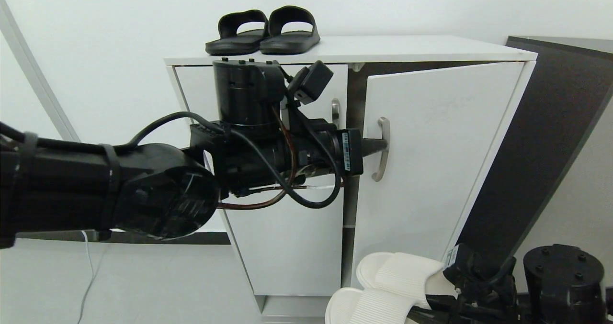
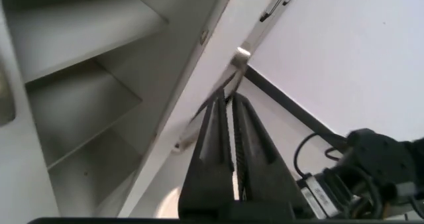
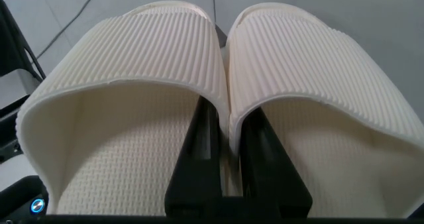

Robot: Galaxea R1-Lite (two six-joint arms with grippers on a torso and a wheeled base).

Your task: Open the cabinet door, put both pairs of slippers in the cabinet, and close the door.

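Observation:
The white cabinet has its right door ajar, with a dark gap beside the left door. My left gripper is shut beside the right door's metal handle; in the left wrist view its fingers press together below the handle's end, with inner shelves alongside. A black pair of slippers rests on the cabinet top. Low in front of the cabinet, my right gripper is shut on the white ribbed slippers, pinching their inner sides together.
The left door, closed, carries its own handle. A dark panel leans along the cabinet's right side. A thin cable trails over the floor at the left, by the white wall.

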